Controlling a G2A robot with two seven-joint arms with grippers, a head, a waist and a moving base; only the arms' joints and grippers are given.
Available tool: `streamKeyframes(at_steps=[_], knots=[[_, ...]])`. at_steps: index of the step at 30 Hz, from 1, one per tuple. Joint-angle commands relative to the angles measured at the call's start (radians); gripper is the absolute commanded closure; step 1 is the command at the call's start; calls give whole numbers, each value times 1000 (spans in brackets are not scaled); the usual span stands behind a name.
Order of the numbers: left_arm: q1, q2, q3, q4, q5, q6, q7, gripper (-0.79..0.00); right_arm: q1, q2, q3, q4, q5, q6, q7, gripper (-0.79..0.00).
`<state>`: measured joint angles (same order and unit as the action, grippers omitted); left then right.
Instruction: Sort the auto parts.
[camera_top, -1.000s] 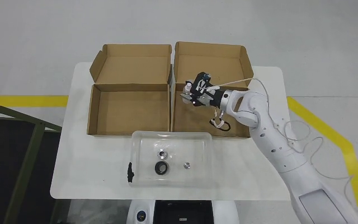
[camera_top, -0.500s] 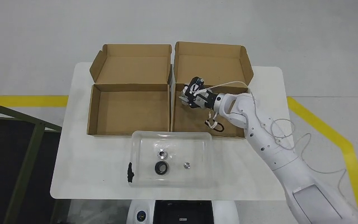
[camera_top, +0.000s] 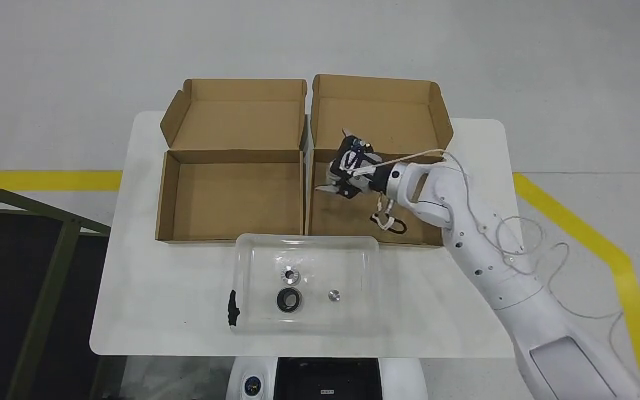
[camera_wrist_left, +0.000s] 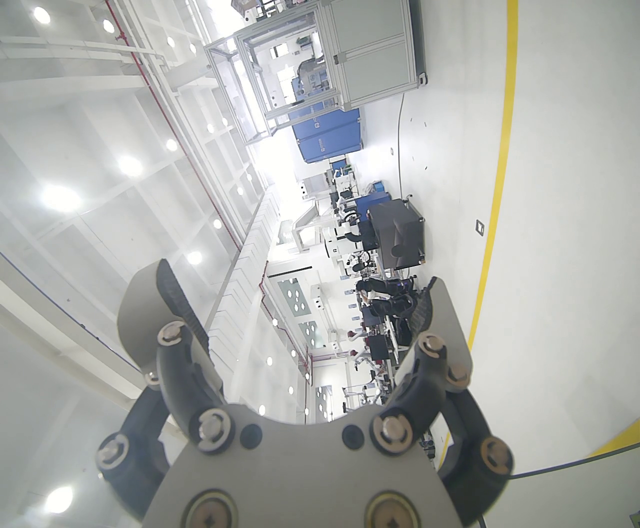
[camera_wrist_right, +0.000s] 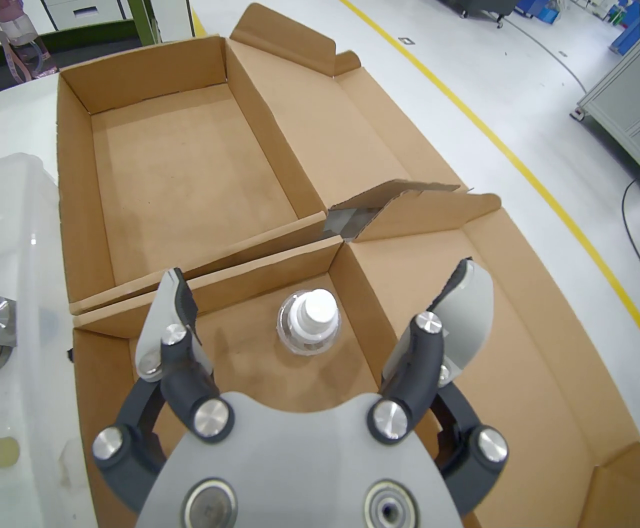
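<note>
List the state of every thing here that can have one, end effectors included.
Left box: lid open, empty.
Right box: lid open, one part inside.
White-capped part: in a corner of the right box, ungripped.
Clear bin: uncovered, small parts inside.
Right end effector: open, above the white-capped part.
Left end effector: open, holding nothing.

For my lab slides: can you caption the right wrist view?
Open right gripper hovers above a white-capped part sitting in a cardboard box, a second open box beside it.
</note>
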<state>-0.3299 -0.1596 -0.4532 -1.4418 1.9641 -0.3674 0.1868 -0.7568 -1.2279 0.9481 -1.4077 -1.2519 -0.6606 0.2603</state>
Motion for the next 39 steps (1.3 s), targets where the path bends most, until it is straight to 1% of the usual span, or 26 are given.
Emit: streamKeyframes(at_steps=[1,6,10,16,20,23,30,39], knots=[[0,0,0,0,0,0,0,-785,-23,10,30,-57,3,-16,26,-785],[0,0,0,0,0,0,0,-785,-102,32,92,-214,31,-53,103,-785],[0,0,0,0,0,0,0,-785,-162,45,119,-318,48,-69,164,-785],[0,0,0,0,0,0,0,-785,-241,59,112,-442,97,-117,302,-785],[0,0,0,0,0,0,0,-785,-288,66,98,-503,104,-131,356,-785],[0,0,0,0,0,0,0,-785,-324,72,81,-545,98,-148,387,-785],[0,0,0,0,0,0,0,-785,-390,85,71,-607,61,-164,415,-785],[0,0,0,0,0,0,0,-785,-441,99,67,-636,-2,-172,435,-785]])
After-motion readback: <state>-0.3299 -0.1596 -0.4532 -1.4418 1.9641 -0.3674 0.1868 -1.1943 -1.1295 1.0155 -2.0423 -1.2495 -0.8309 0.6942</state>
